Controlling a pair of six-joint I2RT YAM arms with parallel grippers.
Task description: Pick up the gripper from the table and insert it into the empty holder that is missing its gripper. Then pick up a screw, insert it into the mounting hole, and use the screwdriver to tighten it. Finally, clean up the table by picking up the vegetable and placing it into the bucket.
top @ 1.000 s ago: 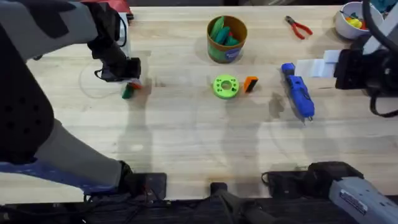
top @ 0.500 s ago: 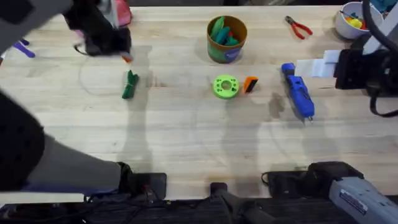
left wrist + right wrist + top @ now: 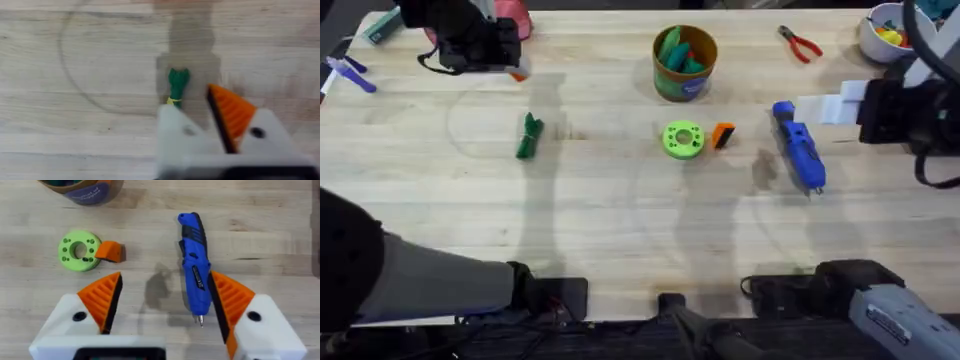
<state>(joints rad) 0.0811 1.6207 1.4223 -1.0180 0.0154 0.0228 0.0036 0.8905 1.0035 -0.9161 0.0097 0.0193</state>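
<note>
lifting our left gripper (image 3: 510,62) away toward the far left corner with its fingers parted and empty, we leave the vegetable (image 3: 528,136) lying on the table, well apart from the bucket (image 3: 684,62), so cleanup remains undone.

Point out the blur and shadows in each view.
Overhead: the left arm looms dark and soft at lower left; faint shadows streak the table. Left wrist: everything is soft, the vegetable in a grey shadow. Right wrist: sharp, a shadow beside the screwdriver.

Bucket (image 3: 82,190) cut off by right wrist view's edge; white bowl (image 3: 880,35) cropped at overhead corner; vegetable (image 3: 177,86) partly hidden behind holder (image 3: 182,137).
</note>
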